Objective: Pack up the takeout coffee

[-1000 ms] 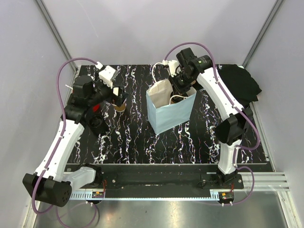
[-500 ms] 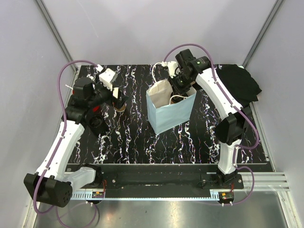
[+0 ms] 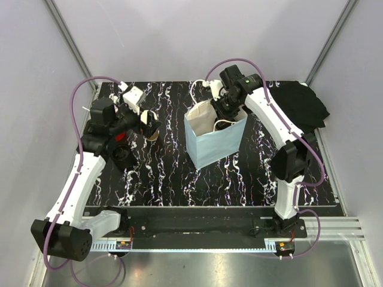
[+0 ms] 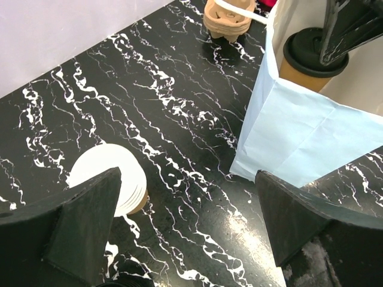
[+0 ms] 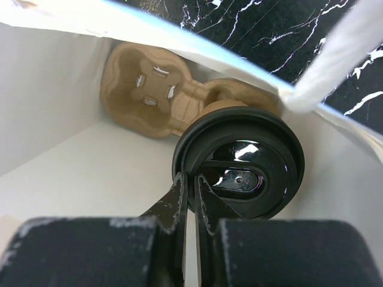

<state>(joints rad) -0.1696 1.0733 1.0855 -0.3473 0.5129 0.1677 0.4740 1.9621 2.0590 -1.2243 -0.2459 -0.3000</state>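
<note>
Takeout coffee (image 5: 251, 143) inside bag (image 3: 210, 149), right gripper (image 5: 188, 182) pinching its lid rim

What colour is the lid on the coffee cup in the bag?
Shiny black lid, clearest in the right wrist view.

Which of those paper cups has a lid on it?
The cup inside the blue bag, under a black lid; the stacked cups on the table stand open.

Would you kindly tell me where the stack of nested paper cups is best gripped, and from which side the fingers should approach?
Probably grip the stack of nested cups across its tan side wall just under the rims, coming down from above. It stands mouth-up, so the round wall offers two opposite faces, and the open left gripper hangs above it.
</note>
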